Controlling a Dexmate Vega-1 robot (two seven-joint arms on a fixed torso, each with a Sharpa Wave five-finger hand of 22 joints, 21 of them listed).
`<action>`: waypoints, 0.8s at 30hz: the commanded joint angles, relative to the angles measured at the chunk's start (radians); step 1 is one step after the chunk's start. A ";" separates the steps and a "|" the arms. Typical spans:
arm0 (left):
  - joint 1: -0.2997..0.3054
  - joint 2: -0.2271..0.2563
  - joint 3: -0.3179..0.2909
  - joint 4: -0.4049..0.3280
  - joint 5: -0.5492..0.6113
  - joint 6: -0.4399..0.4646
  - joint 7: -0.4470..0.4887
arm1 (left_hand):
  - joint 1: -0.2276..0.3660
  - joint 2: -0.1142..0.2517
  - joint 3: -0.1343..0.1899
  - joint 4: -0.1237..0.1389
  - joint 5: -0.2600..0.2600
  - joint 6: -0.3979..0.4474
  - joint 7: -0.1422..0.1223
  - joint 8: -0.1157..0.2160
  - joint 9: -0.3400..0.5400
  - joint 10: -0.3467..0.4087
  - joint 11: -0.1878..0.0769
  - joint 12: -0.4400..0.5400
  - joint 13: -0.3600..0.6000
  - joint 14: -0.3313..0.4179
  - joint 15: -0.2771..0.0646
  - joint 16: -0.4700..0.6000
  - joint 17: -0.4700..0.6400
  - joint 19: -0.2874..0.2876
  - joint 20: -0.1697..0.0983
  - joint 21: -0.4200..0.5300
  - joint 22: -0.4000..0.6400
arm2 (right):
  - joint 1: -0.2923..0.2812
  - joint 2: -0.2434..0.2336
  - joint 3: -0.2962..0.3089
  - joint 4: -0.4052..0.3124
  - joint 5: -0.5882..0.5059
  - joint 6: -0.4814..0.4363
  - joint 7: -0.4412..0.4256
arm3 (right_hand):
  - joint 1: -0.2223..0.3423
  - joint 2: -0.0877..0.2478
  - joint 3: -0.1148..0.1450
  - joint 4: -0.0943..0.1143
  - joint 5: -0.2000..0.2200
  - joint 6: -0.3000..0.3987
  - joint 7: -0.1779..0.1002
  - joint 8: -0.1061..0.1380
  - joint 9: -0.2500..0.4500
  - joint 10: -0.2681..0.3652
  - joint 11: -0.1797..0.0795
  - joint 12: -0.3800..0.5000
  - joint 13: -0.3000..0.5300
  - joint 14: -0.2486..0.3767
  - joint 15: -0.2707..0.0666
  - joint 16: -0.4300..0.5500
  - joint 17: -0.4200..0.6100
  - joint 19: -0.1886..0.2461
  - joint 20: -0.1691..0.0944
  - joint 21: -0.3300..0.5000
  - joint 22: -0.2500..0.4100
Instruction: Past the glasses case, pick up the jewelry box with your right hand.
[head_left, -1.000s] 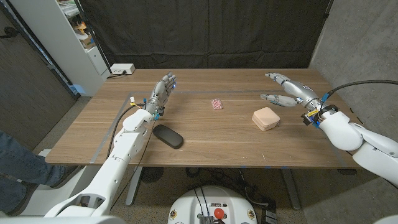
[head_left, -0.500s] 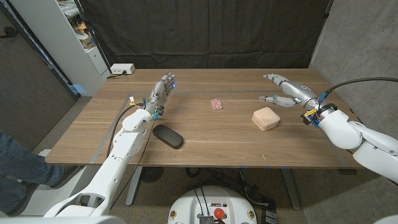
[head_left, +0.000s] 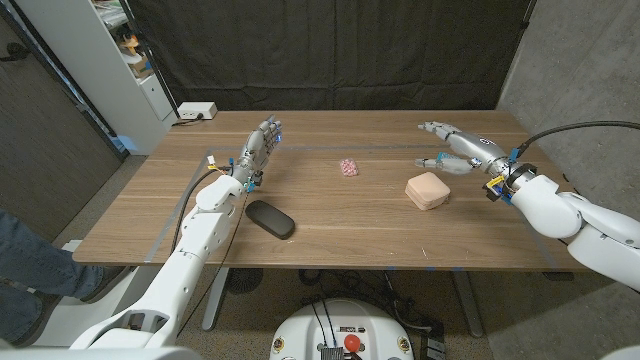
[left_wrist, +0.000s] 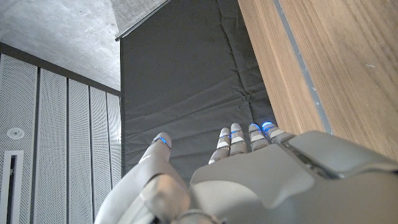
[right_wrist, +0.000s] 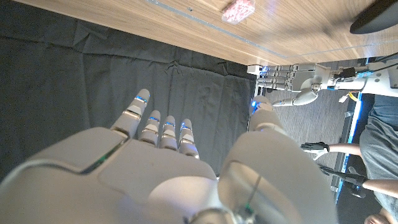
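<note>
The peach jewelry box lies shut on the right half of the wooden table. My right hand hovers just behind and to the right of it with fingers spread, holding nothing and not touching it. The black glasses case lies near the front left, and its dark end is in the right wrist view. My left hand stands open on the far left of the table, behind the case; it is also seen as the left hand. The right hand and the left hand both show spread fingers.
A small pink patterned object, pink object, lies mid-table between the hands. A white power strip sits at the back left corner beside a shelf. A person's leg is at the left edge; a person's hand shows beyond the table.
My right hand has drifted a little left and down toward the jewelry box, fingers still spread. The left hand and the objects have not moved.
</note>
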 joint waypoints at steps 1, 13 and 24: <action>0.003 0.000 -0.008 0.005 -0.004 -0.004 -0.006 | 0.001 0.011 0.002 -0.006 0.000 0.006 0.008 0.003 0.002 -0.002 0.006 0.003 0.002 0.001 0.008 0.005 0.003 -0.002 0.005 0.004 0.005 | 0.017 -0.038 -0.014 -0.022 -0.021 -0.039 0.051 | 0.007 -0.012 -0.005 0.001 0.012 -0.008 -0.013 0.000 0.002 -0.014 -0.001 -0.002 0.000 -0.009 0.004 0.000 0.002 -0.003 0.012 0.001 0.004; 0.006 0.001 -0.012 0.005 -0.003 -0.006 -0.008 | 0.001 0.012 0.002 -0.007 0.000 0.008 0.007 0.003 0.002 -0.002 0.006 0.003 0.002 0.002 0.009 0.006 0.003 -0.003 0.007 0.004 0.005 | 0.031 -0.073 -0.019 -0.036 -0.027 -0.057 0.090 | 0.017 -0.020 -0.010 0.001 0.024 -0.018 -0.032 0.000 0.002 -0.032 -0.020 -0.004 0.001 -0.020 0.009 -0.001 0.001 -0.004 0.017 0.001 0.006; 0.014 0.002 -0.013 -0.009 -0.003 -0.002 0.001 | 0.001 0.014 0.001 -0.008 0.000 0.011 0.005 0.003 0.002 -0.001 0.004 0.003 0.002 0.001 0.008 0.006 0.003 -0.002 0.010 0.004 0.005 | 0.051 -0.109 -0.031 -0.043 -0.027 -0.071 0.133 | 0.024 -0.033 -0.018 0.000 0.036 -0.047 -0.025 -0.006 0.002 -0.057 -0.006 -0.008 0.001 -0.036 0.015 -0.004 0.000 -0.002 0.018 0.002 0.007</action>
